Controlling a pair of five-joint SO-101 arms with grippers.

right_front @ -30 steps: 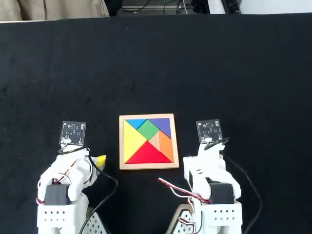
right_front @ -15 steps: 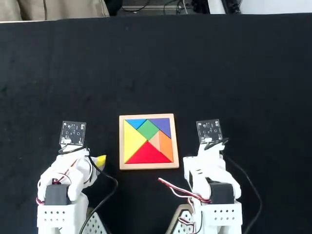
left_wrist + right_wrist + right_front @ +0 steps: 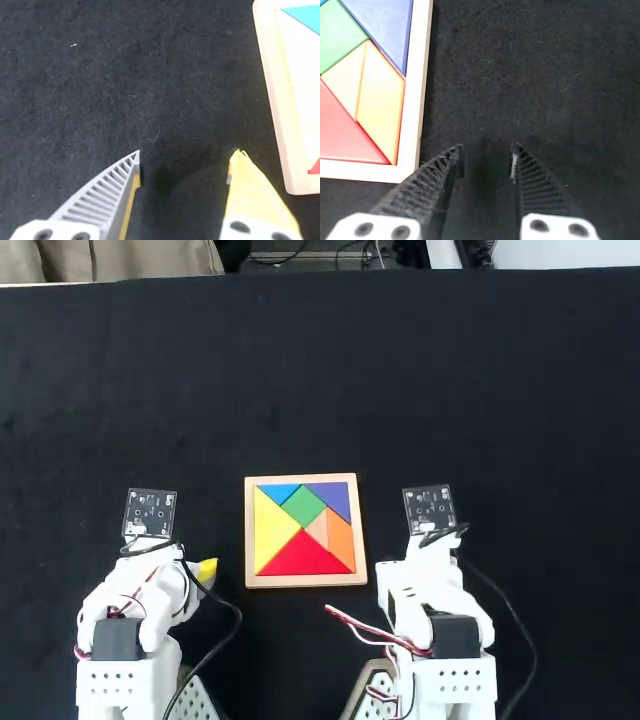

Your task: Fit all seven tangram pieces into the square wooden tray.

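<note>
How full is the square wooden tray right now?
Full: seven coloured tangram pieces cover the inside of the square wooden tray edge to edge, with no bare gap visible in the high view.

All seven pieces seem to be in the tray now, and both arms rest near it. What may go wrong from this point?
1. The left gripper and the right gripper are both open and empty, close beside the near corners of the tray. A sideways move might push the tray out of place.
2. The pieces appear only to lie in the tray, so such a knock could perhaps lift one out.
</note>
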